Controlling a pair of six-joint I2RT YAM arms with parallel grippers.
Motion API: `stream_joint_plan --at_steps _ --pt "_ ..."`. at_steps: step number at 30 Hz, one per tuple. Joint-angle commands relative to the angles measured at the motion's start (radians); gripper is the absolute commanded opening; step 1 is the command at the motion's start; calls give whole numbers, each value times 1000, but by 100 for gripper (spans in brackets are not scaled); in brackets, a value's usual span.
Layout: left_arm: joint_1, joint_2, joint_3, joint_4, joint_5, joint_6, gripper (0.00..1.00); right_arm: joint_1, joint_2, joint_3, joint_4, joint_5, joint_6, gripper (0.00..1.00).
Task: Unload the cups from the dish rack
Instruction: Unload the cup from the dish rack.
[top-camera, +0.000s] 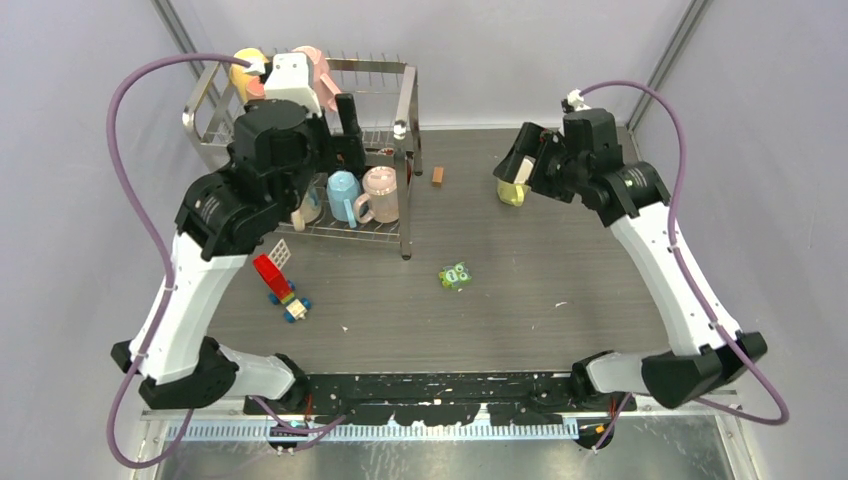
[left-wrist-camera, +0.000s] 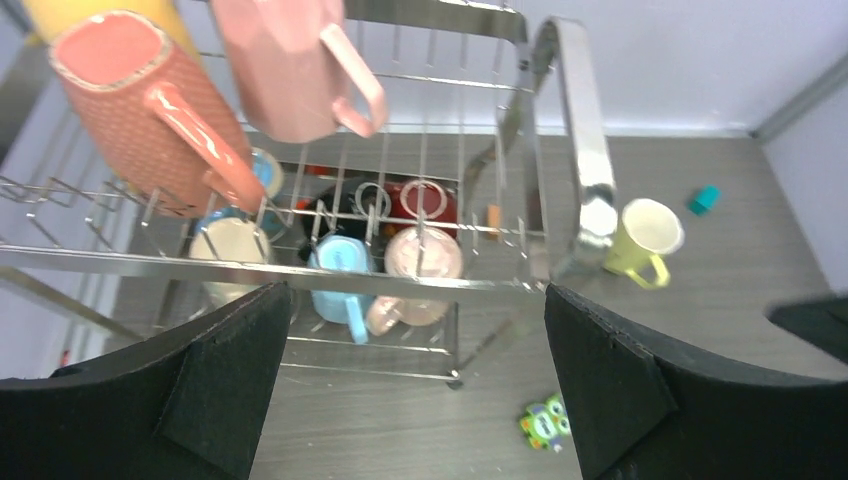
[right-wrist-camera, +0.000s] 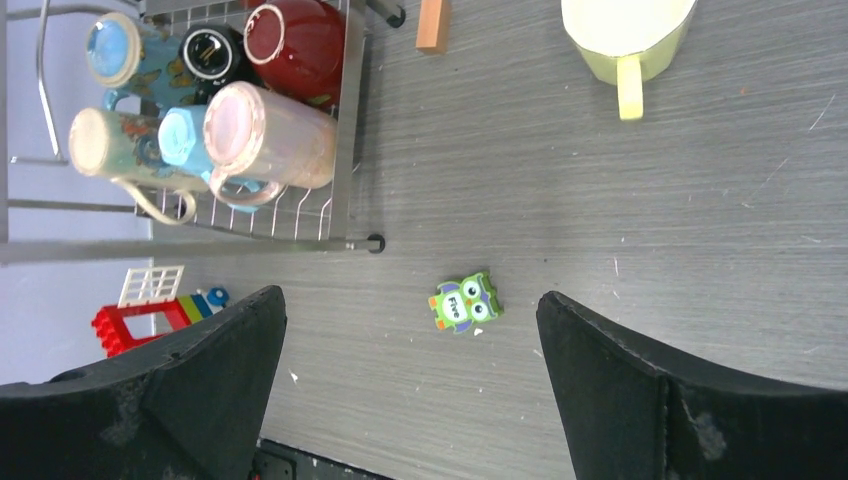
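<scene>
- Standing at the far left of the grey wood-grain desk (top-camera: 560, 260), the large two-tier shiny steel wire dish rack (top-camera: 405, 100) holds several cups.
- Upper tier: a salmon-orange textured ceramic mug (left-wrist-camera: 130, 110), a pale pink ceramic mug (left-wrist-camera: 285, 70) and a yellow mug (left-wrist-camera: 90, 12) sit close together.
- Lower tier: a cream mug (left-wrist-camera: 230, 250), a light blue mug (left-wrist-camera: 340, 270) and a rose-pink mug (left-wrist-camera: 420, 265) sit side by side, with a dark red mug (right-wrist-camera: 295, 35) behind them.
- A lime-yellow handled ceramic mug (right-wrist-camera: 625, 30) stands upright on the desk, to the right of the dish rack and well apart from it.
- The left fingers (left-wrist-camera: 220, 390) are spread wide and hold nothing. They face the upper tier.
- The right fingers (right-wrist-camera: 200, 390) are spread wide and hold nothing. They hang above the desk near the lime-yellow mug and do not touch it.
- A green owl toy block (right-wrist-camera: 465, 302) lies on the desk below the right fingers.
</scene>
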Motion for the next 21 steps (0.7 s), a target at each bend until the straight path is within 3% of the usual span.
stream_joint_plan --at_steps 1,10,14,21 --pt "-2 59 69 2 -215 46 100 4 -107 -64 89 -32 9 100" --pt "40 268 291 -55 -434 94 100 5 -179 -141 137 -97 39 100" --pt "85 317 319 -60 -439 88 100 6 -188 -147 147 -111 44 100" --pt "224 378 365 -144 -289 -15 100 6 -184 -150 157 -139 55 100"
